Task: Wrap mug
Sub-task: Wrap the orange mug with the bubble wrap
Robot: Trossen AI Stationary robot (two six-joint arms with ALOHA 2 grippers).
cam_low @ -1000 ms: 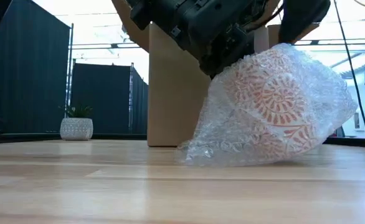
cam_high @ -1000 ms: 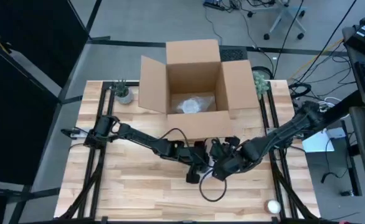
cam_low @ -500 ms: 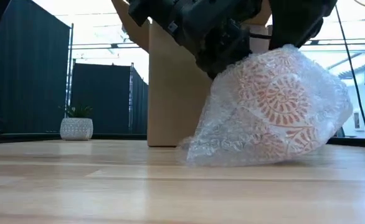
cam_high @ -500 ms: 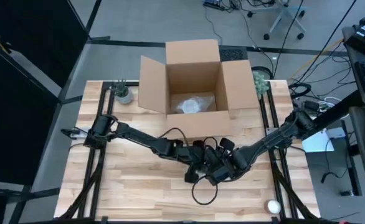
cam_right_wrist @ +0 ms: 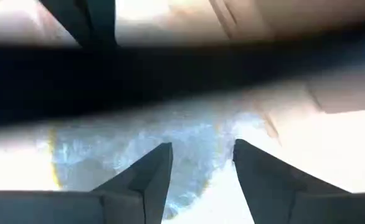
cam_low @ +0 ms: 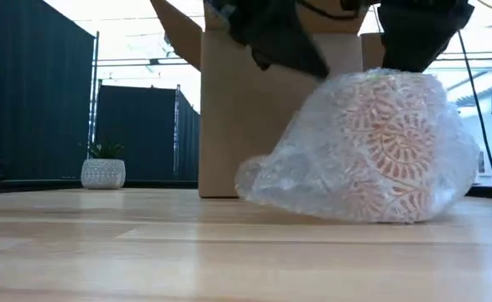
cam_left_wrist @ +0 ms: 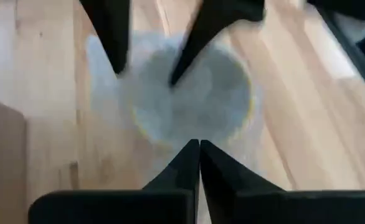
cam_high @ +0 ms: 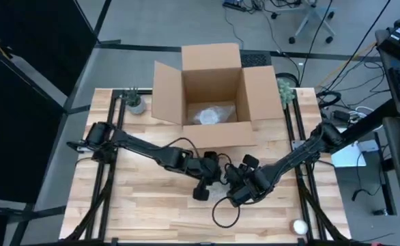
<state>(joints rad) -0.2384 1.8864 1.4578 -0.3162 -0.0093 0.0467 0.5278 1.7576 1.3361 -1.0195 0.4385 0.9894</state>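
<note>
High view: both arms meet at mid-table, in front of the box (cam_high: 213, 92).

Low view: the mug (cam_low: 380, 151) sits on the table (cam_low: 145, 252) inside bubble wrap (cam_low: 271, 180).

Left wrist view: left gripper (cam_left_wrist: 199, 149) — fingers pressed together, empty, above the mug.

Right wrist view: right gripper (cam_right_wrist: 202, 158) — fingers parted over the wrap.

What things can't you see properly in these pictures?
- High view: the mug in bubble wrap is hidden under both arms.
- Low view: both arms are cut off by the top edge, so the claws show only in part.
- Left wrist view: the left claw looks shut, but the wrap below is blurred.
- Cardboard box: the pale bundle inside is too small to identify.
</note>
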